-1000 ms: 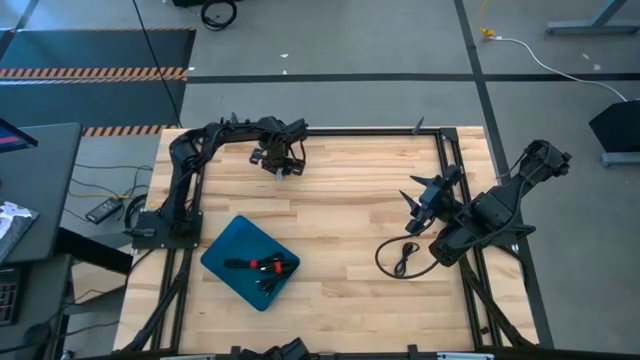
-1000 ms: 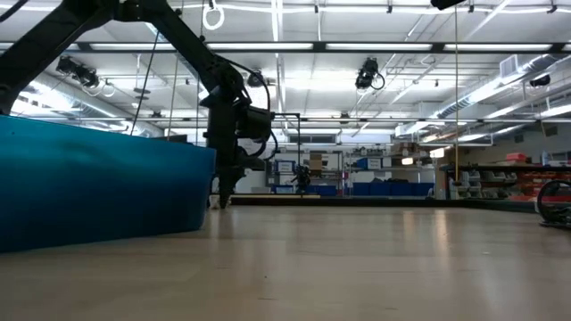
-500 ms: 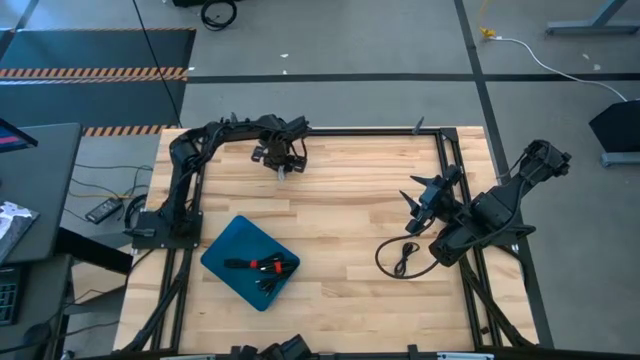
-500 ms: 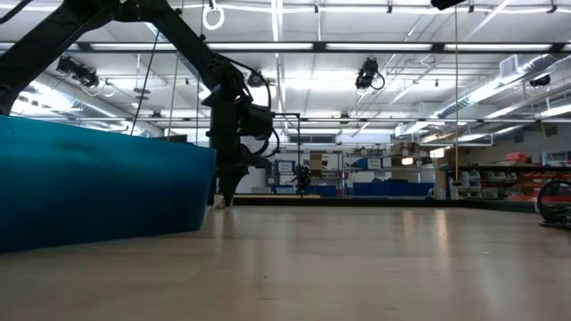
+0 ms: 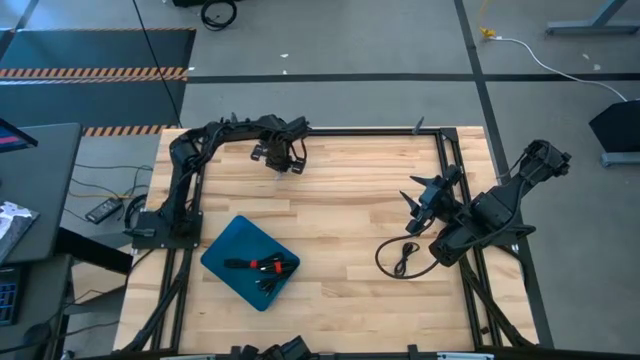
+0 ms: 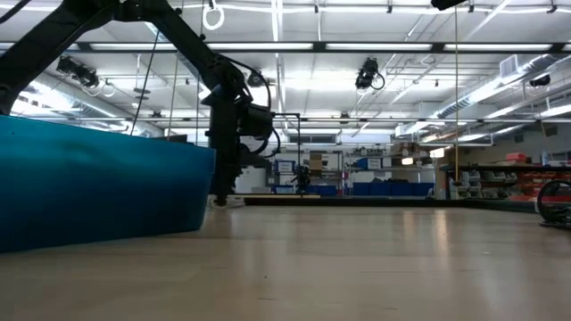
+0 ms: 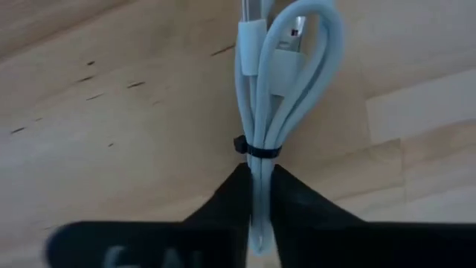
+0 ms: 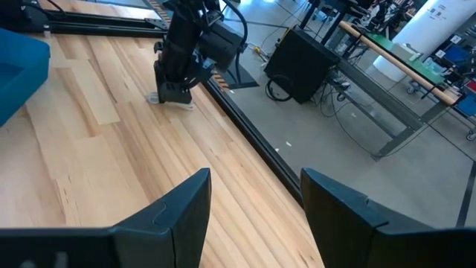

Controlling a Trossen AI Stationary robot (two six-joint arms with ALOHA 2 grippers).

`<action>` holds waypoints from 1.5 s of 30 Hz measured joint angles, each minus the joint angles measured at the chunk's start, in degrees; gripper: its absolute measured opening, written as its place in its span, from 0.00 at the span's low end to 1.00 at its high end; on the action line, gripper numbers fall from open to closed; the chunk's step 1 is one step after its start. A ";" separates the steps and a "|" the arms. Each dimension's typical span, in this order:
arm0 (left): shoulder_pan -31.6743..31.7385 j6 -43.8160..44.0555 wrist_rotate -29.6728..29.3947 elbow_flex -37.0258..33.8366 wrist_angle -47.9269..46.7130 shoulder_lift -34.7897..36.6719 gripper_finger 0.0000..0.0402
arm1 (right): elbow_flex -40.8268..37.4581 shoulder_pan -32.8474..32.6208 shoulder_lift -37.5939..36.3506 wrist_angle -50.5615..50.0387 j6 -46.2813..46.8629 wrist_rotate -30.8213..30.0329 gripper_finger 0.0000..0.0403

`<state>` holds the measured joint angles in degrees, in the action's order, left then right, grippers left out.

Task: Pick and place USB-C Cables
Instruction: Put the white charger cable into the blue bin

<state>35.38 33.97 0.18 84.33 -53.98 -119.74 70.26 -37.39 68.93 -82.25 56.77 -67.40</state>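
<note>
Your left tool [image 5: 281, 166] sits low at the far edge of the worktop [image 5: 350, 190], its fingers [image 7: 223, 205] pressed onto the white-grey USB-C cable [image 7: 279, 82], a looped bundle cinched by a black tie and lying on the wood. Nearer you on the left, the blue tray [image 5: 222, 258] holds the black USB-C cables [image 5: 262, 270], one with a red band. Toward the right, a thin black cable [image 5: 397, 258] lies loose on the worktop just beside your right arm. Your right tool [image 8: 253, 208] waits at the right side above the wood, fingers spread and holding nothing.
</note>
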 joint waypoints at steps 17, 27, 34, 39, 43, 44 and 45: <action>-2.81 -5.99 2.10 9.78 -10.79 0.26 0.07 | 0.00 0.00 0.00 -0.21 0.00 0.09 0.53; -10.30 -8.54 -3.99 20.29 -25.09 0.31 0.08 | -0.90 0.00 0.00 -0.31 0.00 1.85 0.53; -17.94 -13.57 -5.54 24.53 -32.93 0.40 0.09 | -1.55 0.02 0.00 -0.29 0.00 2.05 0.53; -24.12 -13.68 -6.76 24.63 -34.23 0.85 0.08 | -1.55 0.01 0.01 -0.29 0.01 2.18 0.53; -29.07 -13.61 -10.35 24.63 -35.99 1.70 0.07 | -1.55 0.00 0.00 -0.27 0.02 2.62 0.53; -30.29 -13.42 -11.09 24.62 -36.22 1.95 0.08 | -1.55 0.00 0.00 -0.25 0.02 2.62 0.53; -31.46 -13.35 -11.60 24.43 -36.04 2.59 0.08 | -1.55 0.00 0.02 -0.18 0.02 2.62 0.53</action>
<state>3.92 20.62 -11.42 108.77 -90.03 -117.16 68.71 -37.39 68.95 -82.43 56.80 -64.77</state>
